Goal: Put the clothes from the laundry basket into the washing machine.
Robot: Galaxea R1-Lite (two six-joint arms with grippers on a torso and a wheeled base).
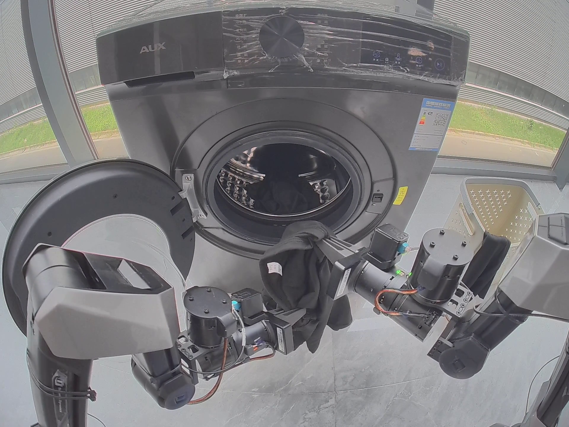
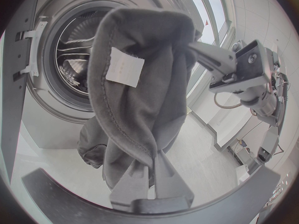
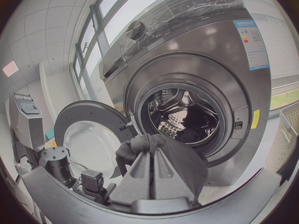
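Limp charcoal garment (image 1: 299, 286), white tag (image 1: 274, 268)

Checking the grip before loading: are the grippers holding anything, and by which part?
Both hold one dark garment. The right gripper pinches its bunched top edge, and the left gripper pinches a lower hanging fold.

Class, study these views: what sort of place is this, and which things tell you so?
Probably a laundry corner in a glass-walled room: a front-loading washing machine with its door open, a laundry basket beside it, and large windows behind, looking onto grass.
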